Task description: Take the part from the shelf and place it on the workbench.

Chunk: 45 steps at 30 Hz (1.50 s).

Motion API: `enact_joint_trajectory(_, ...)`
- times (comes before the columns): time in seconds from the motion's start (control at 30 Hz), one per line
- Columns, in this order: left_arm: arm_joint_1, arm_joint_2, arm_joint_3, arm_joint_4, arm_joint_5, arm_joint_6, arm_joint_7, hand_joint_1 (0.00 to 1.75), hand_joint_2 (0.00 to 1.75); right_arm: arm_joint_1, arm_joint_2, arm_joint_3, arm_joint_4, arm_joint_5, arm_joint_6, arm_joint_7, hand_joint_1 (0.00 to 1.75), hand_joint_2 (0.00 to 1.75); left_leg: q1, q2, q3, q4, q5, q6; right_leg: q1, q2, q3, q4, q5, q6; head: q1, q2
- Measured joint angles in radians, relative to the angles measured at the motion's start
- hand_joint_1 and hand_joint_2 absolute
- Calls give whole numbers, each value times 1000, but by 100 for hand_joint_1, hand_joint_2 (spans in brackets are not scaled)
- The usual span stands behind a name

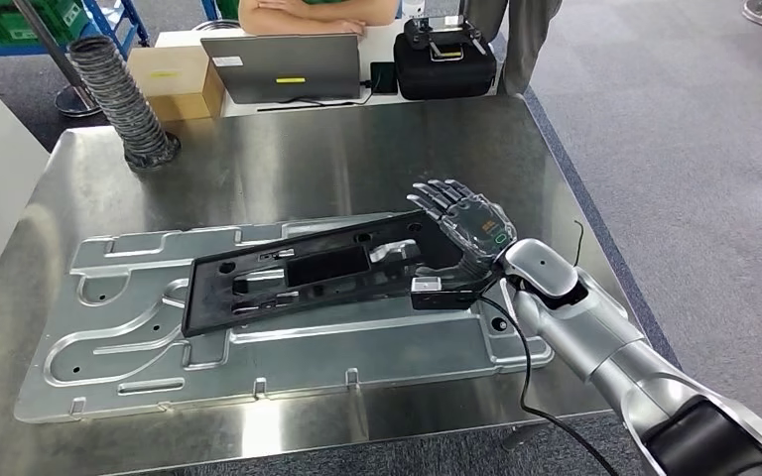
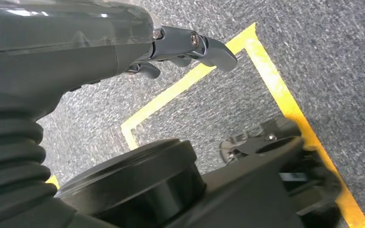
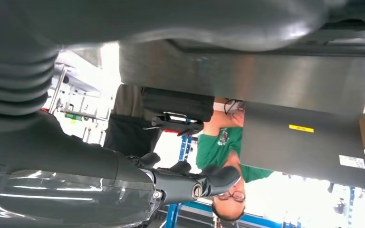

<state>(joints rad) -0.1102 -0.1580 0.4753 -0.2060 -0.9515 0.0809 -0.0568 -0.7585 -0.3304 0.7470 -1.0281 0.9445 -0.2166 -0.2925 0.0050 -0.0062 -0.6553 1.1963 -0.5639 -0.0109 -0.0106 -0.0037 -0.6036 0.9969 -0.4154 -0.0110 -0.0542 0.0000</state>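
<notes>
Black plastic part (image 1: 298, 276) is lying across the silver plate (image 1: 139, 347) near the bench's (image 1: 258, 159) front edge; the right robot hand (image 1: 464, 230) is hovering, fingers spread, at its right end.

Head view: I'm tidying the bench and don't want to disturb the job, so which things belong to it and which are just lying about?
Job:
long black plastic part
embossed silver metal plate beneath it
steel workbench
right hand, at the part's end

Lying about:
grey ribbed hose
grey laptop
brown cardboard box
black case
</notes>
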Motion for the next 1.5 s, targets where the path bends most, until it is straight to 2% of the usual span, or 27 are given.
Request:
enact_joint_trajectory(0.07, 1, 1, 2, 0, 2, -3, 3, 0, 0, 2, 0, 3, 0, -2, 0, -1, 0, 0, 1, 0, -39, 99, -37, -2, 2, -1, -6, 3, 2, -2, 0, 0)
enact_joint_trajectory(0.1, 2, 1, 3, 0, 3, -4, 4, 0, 0, 4, 0, 4, 0, -3, 0, -1, 0, 0, 1, 0, -34, 95, -26, -2, 2, -1, -8, 5, 3, -2, 0, 0)
enact_joint_trajectory(0.23, -2, 2, 4, 0, 5, -5, 6, 0, 0, 4, 0, 6, 0, -5, 0, -1, 0, 0, -2, 0, 93, -143, 80, 10, 5, 0, -17, 20, 5, 6, 0, 0)
enact_joint_trajectory(0.27, -2, 2, 4, 0, 5, -5, 6, 0, 0, 3, 1, 7, 0, -5, 0, -1, 0, 0, -3, -1, 105, -170, 89, 14, 7, 0, -21, 22, 8, 12, 0, 0)
enact_joint_trajectory(0.37, -1, 3, 5, 0, 5, -5, 9, 0, 0, 2, 1, 7, 0, -8, 1, -1, 0, 0, -4, 0, 95, -178, 105, 32, 5, 2, -30, 23, 16, 34, 0, 0)
enact_joint_trajectory(0.43, -2, 2, 6, 0, 5, -6, 10, 0, 0, 2, 1, 7, 0, -9, 1, -1, 0, 0, -1, 2, 83, -185, 123, 46, 1, 3, -47, 59, -25, 46, 0, 0)
enact_joint_trajectory(0.53, -2, 2, 6, 0, 5, -6, 10, 0, 0, 3, 0, 7, 0, -11, 1, -1, 0, 0, -1, 3, 49, -185, 148, 54, -4, 3, -110, 244, -153, 60, 0, 0)
enact_joint_trajectory(0.57, -2, 2, 6, 0, 5, -7, 10, 0, 0, 4, 0, 7, 0, -11, 1, -1, 0, 0, -2, 3, 37, -183, 157, 54, -4, 3, -120, 295, -173, 63, 0, 0)
enact_joint_trajectory(0.6, -1, 3, 7, 0, 6, -7, 10, 0, 0, 4, 0, 7, 1, -11, 1, -1, 0, 0, -2, 3, 24, -182, 165, 53, -4, 3, -112, 309, -170, 63, 0, 0)
enact_joint_trajectory(0.63, -1, 3, 7, 0, 6, -7, 10, 0, 0, 5, 0, 7, 1, -12, 1, -2, 0, 0, -2, 3, 12, -180, 173, 51, -4, 3, -84, 283, -150, 62, 0, 0)
enact_joint_trajectory(0.7, -1, 2, 7, 0, 6, -7, 9, 0, 0, 2, 0, 7, 1, -15, 1, -3, 0, 0, -3, 3, -7, -177, 188, 46, -3, 3, 16, 148, -107, 54, 0, 0)
enact_joint_trajectory(0.77, -2, 2, 7, 0, 7, -6, 8, 0, 0, -3, 0, 6, 0, -18, 1, -4, 0, 0, -3, 2, -14, -178, 203, 38, 4, 4, 92, 31, -98, 42, 0, 0)
enact_joint_trajectory(0.87, -1, 2, 8, 0, 7, -6, 7, 0, 0, -9, -1, 6, 1, -22, 3, -5, 0, 0, -2, 1, -16, -191, 229, 19, 10, 3, 99, -5, -84, 20, 0, 0)
enact_joint_trajectory(0.9, -1, 2, 8, 0, 7, -6, 7, 0, 0, -10, -1, 7, 1, -22, 4, -6, 0, 0, -2, 1, -22, -189, 223, 13, 8, 1, 93, -12, -72, 13, 0, 0)
enact_joint_trajectory(0.93, 0, 2, 9, 0, 7, -6, 8, 0, 0, -11, 0, 8, 1, -23, 4, -6, 0, 0, -2, 0, -31, -173, 197, 9, 5, -1, 84, -19, -56, 4, 0, 0)
enact_joint_trajectory(1.03, 0, 3, 10, 0, 7, -6, 10, 0, 0, -10, 3, 10, 2, -24, 5, -7, 0, 0, 2, 1, -74, -8, 46, -2, 4, -6, 40, -25, -16, -6, 0, 0)
enact_joint_trajectory(1.07, 1, 3, 10, 0, 7, -6, 10, 0, 0, -9, 3, 11, 2, -24, 5, -7, 0, 0, 3, 1, -81, 54, 19, -6, 4, -6, 24, -24, -4, -6, 0, 0)
enact_joint_trajectory(1.1, 1, 3, 10, 0, 7, -7, 10, 0, 0, -8, 3, 12, 3, -25, 5, -7, 0, 0, 4, 1, -78, 94, 19, -8, 5, -7, 7, -21, 7, -5, 0, 0)
enact_joint_trajectory(1.13, 1, 3, 11, 0, 7, -7, 10, 0, 0, -7, 4, 13, 4, -25, 5, -7, 0, 0, 5, 1, -62, 105, 39, -10, 5, -7, -10, -17, 17, -3, 0, 0)
enact_joint_trajectory(1.17, 0, 3, 11, 0, 7, -7, 11, 0, 0, -7, 4, 13, 4, -25, 5, -7, 0, 0, 5, 1, -29, 81, 68, -10, 5, -7, -27, -12, 27, 0, 0, 0)
enact_joint_trajectory(1.2, -1, 4, 11, 0, 6, -8, 11, 0, 0, -6, 4, 14, 5, -25, 4, -7, 0, 0, 6, 1, 21, 25, 85, -8, 4, -6, -43, -5, 35, 3, 0, 0)
enact_joint_trajectory(1.23, -2, 4, 11, 0, 6, -8, 10, 0, 0, -7, 4, 14, 5, -26, 4, -7, 0, 0, 5, 1, 80, -51, 82, -4, 5, -6, -56, 3, 42, 8, 0, 0)
enact_joint_trajectory(1.3, -4, 5, 11, 0, 5, -9, 10, 0, 0, -7, 2, 13, 5, -27, 1, -7, 0, 0, 0, -1, 157, -166, 51, 7, 7, -7, -68, 12, 56, 19, -1, 0)
enact_joint_trajectory(1.33, -4, 5, 11, 0, 4, -9, 10, 0, 0, -7, 1, 13, 5, -27, 0, -6, 0, 0, -2, -1, 167, -189, 42, 13, 7, -7, -70, 12, 64, 25, 0, 0)
enact_joint_trajectory(1.4, -2, 4, 12, 0, 4, -10, 11, 0, 0, -4, 0, 13, 5, -27, 0, -6, 0, 0, -2, 2, 154, -193, 57, 28, 4, -6, -76, 11, 73, 37, -1, 0)
enact_joint_trajectory(1.43, -3, 4, 12, 0, 4, -10, 11, 0, 0, -2, -2, 13, 6, -27, 0, -6, 0, 0, -1, 4, 145, -195, 69, 37, 2, -4, -84, 25, 54, 43, -1, 0)
enact_joint_trajectory(1.5, -5, 3, 12, 0, 2, -12, 10, 0, 0, 1, -6, 13, 6, -27, 0, -4, 0, 0, 2, 8, 119, -198, 98, 50, -2, -1, -115, 111, -39, 52, -1, 0)
